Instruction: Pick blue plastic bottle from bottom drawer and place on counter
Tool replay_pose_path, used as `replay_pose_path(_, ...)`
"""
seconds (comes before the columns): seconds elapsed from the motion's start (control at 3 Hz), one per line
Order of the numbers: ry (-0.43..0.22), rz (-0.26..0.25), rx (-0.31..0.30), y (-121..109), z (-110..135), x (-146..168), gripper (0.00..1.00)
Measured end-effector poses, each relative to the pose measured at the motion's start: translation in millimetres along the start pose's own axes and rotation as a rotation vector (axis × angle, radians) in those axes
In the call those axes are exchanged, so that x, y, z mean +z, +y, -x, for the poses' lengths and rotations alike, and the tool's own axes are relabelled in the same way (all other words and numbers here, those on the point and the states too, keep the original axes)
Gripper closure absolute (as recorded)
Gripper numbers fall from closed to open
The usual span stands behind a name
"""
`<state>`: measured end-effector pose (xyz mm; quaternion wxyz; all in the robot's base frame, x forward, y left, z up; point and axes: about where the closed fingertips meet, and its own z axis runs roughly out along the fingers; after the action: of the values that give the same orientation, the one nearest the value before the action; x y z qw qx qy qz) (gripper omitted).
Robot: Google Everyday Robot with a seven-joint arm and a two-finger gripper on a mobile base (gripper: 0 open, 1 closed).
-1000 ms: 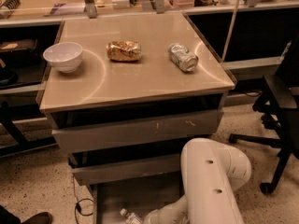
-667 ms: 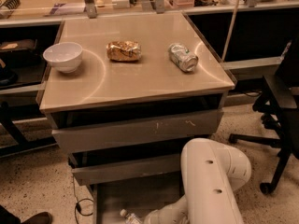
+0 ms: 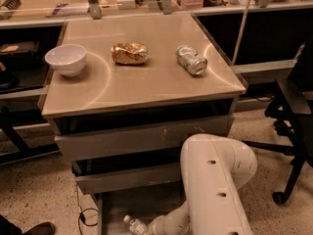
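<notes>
The lower edge hides the gripper and cuts off the blue plastic bottle (image 3: 135, 225) and bottom drawer (image 3: 120, 204).

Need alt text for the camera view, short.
White robot arm reaches into the open bottom drawer beside a blue plastic bottle; its end effector is cut off below the frame. On the counter: white bowl, gold-brown can, silver-green can.

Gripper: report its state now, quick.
Gripper: state cannot be told; it is down in the bottom drawer, right beside the blue plastic bottle, at the picture's lower edge.
</notes>
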<state>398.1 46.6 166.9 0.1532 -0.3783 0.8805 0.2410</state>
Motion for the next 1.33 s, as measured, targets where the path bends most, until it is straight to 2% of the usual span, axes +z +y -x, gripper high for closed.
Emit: replay_pose_path(1.33, 0.069, -0.142, -0.08, 26, 62, -90, 1.0)
